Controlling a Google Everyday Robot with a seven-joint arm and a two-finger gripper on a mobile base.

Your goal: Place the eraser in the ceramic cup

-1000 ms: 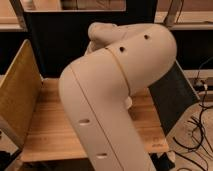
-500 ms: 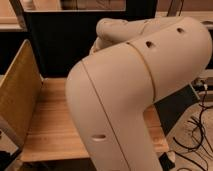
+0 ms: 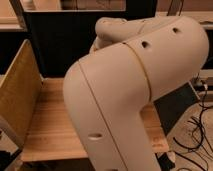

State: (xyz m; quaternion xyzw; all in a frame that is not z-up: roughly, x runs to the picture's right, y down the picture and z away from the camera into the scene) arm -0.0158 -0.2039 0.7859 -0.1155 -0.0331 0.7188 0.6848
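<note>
The bent arm fills the view; the gripper, hidden, is closed.

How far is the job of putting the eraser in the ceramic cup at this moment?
Only the grasp looks done. The robot arm fills the view and hides most of the wooden table; eraser, ceramic cup and hand are all out of sight. Placing the eraser seems still left.

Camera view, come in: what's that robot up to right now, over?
Tool out of sight, shut. Eraser and ceramic cup not visible. Big cream arm fills the view, blocking most of the wooden table.
</note>
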